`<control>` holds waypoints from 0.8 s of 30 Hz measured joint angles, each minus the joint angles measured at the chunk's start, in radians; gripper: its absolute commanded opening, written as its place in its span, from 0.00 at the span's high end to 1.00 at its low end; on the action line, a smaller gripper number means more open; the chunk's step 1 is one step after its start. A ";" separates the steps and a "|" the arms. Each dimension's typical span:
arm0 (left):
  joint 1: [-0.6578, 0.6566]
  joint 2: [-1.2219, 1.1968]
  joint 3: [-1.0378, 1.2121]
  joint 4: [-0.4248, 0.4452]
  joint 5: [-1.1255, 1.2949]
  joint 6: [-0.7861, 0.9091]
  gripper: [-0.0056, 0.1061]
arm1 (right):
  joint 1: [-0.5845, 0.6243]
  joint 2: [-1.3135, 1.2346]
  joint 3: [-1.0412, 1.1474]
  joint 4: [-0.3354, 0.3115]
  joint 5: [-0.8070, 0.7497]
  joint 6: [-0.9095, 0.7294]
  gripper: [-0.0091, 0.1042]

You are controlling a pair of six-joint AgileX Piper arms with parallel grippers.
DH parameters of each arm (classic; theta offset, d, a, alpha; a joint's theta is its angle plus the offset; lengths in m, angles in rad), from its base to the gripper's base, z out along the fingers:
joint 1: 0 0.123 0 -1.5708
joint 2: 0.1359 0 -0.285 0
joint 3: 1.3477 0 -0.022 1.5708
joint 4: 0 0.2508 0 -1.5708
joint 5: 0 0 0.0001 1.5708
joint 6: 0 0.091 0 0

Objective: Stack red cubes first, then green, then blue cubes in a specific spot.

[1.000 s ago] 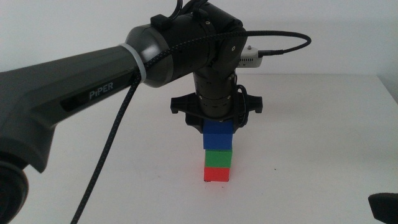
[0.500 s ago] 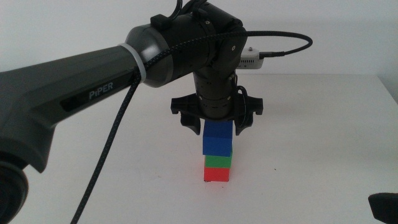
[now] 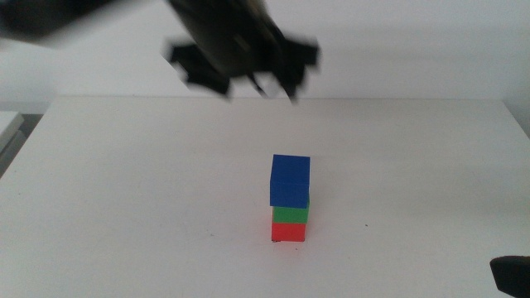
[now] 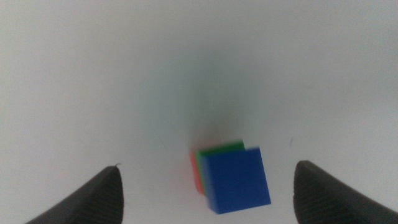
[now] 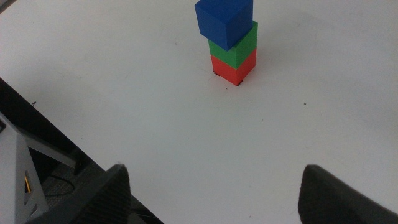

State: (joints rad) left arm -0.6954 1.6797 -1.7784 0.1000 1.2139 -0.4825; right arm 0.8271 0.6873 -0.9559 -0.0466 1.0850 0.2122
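blue cube [image 3: 290, 181] tops green [image 3: 290, 213], red [image 3: 288, 231]; stack upright, vertical

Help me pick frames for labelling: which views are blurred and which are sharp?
Middle view: the left gripper is smeared by motion, while the blue cube, green cube and red cube are crisp. Left wrist view: the stack is soft. Right wrist view: sharp.

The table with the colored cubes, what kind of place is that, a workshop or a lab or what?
Probably a robot test bench in a lab: a bare white table, only a stack of red cube, green cube and blue cube, and the left gripper open above it.
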 measured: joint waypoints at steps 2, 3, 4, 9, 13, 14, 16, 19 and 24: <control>0.022 -0.099 -0.002 0.027 -0.002 0.042 0.11 | 0.000 0.000 0.000 0.000 0.000 0.000 0.10; 0.029 -0.142 -0.004 0.056 -0.002 0.079 0.11 | 0.000 0.000 0.000 0.000 0.000 0.000 0.10; 0.040 -0.193 -0.004 0.092 -0.002 0.130 0.11 | 0.000 0.000 0.000 0.000 0.000 0.000 0.10; 0.132 -0.410 0.003 0.153 -0.002 0.367 0.11 | 0.000 0.000 0.000 0.000 0.000 0.002 0.10; 0.271 -0.573 0.086 0.142 -0.002 0.470 0.11 | 0.000 0.000 0.000 0.000 0.000 0.002 0.10; 0.326 -0.621 0.122 0.114 -0.002 0.483 0.11 | 0.000 0.000 0.000 0.000 0.000 0.002 0.10; 0.427 -0.711 0.194 0.062 0.002 0.521 0.11 | 0.000 0.000 0.000 0.000 0.000 0.002 0.10; 0.535 -0.834 0.303 0.022 -0.025 0.570 0.11 | 0.000 0.000 0.000 0.000 0.000 0.002 0.10; 0.596 -0.931 0.395 -0.055 -0.089 0.581 0.11 | 0.000 0.000 0.000 0.002 0.000 0.002 0.10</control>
State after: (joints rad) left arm -0.0993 0.7484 -1.3838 0.0455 1.1254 0.0982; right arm 0.8271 0.6873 -0.9559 -0.0443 1.0850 0.2145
